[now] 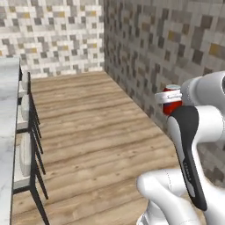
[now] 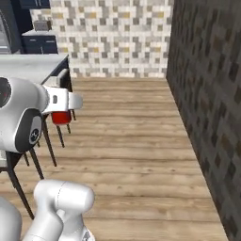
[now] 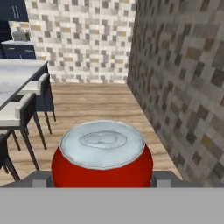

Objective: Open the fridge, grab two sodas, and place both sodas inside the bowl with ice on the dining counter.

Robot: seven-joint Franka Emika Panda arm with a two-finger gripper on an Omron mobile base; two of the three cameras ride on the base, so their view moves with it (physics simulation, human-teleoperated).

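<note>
**One soda can carried in the gripper, well clear of the counter**

Left base view: One red soda can is partly visible at the right, near the dark tiled wall. The white hand covers its middle, and the gripper is largely hidden, so the fingers cannot be made out here. The dining counter is cut off at the left edge; three stools stand along its side over the wooden floor.

Right base view: The same can hangs below the white hand at the gripper; only its red lower body shows, the top being covered. The marble counter lies behind and left of it, partly hidden by the arm.

Hand view: One can, silver top facing the camera, sits between the two dark finger tips, which stand wide apart and pinch it on both sides. The gripper is cut off at the bottom. The counter is at the far left, with at least two stools beside it, well apart from the can.
</note>
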